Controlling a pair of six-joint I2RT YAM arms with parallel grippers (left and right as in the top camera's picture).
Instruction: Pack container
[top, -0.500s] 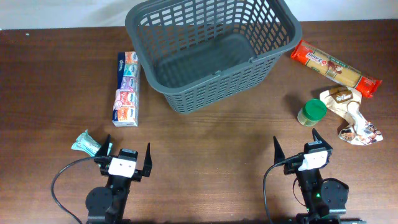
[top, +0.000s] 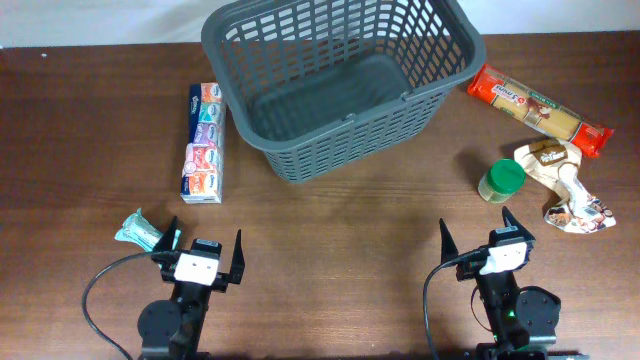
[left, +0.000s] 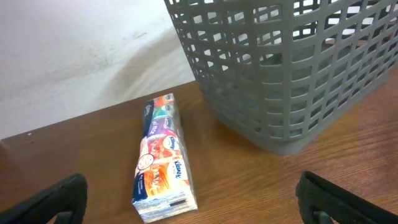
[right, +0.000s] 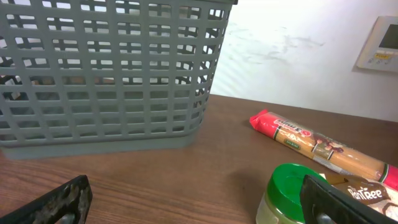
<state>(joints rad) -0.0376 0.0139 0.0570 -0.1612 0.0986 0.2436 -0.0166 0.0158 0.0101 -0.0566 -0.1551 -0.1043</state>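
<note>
The empty container (top: 330, 148) sits by the middle of the bench's far edge. It looks light and stiff; its thick rim seems best to hold. The left tool (top: 205, 237) and right tool (top: 476, 222) gape wide, holding nothing.

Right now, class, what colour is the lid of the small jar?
Green lid; the right wrist view shows it best.

Black arms (top: 183, 310), white wrist blocks (top: 195, 266), black cables (top: 97, 278)
</note>
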